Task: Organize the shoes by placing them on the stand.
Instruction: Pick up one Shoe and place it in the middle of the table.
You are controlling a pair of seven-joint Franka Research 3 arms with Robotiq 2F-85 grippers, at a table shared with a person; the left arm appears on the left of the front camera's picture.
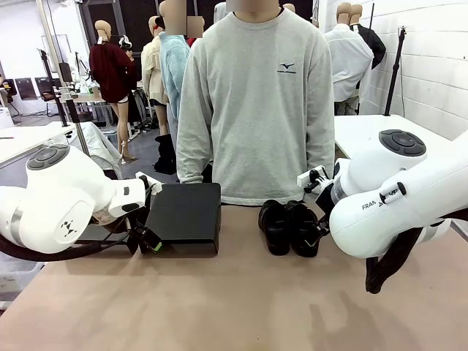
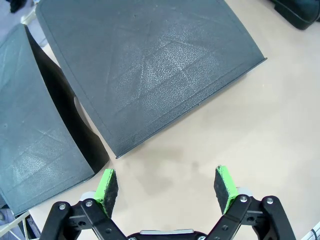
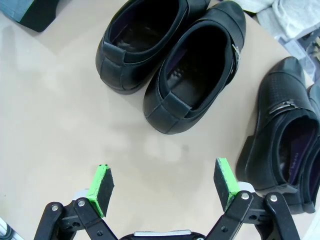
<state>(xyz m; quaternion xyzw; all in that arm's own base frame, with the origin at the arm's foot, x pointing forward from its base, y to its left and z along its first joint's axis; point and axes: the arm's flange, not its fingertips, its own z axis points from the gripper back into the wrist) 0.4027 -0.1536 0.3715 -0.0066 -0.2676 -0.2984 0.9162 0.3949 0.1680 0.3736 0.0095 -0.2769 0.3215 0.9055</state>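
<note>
Front view: shoes [image 1: 289,228] sit clustered on the table [image 1: 234,307] right of the stand [image 1: 183,216], none on it, so the task looks unstarted.

Left wrist view: left gripper [image 2: 167,187] is spread and empty over bare table just beside the stand, probably idle. Two platforms [image 2: 150,75] counted.

Right wrist view: right gripper [image 3: 162,185] is spread and empty, facing the shoes, likely lining up a pick. Three shoes counted, maybe a fourth cut off at the edge.

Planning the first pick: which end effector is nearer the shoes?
Right. The right end effector hovers open just short of the shoes; the left end effector is at the stand, with the shoes beyond its far corner.
</note>
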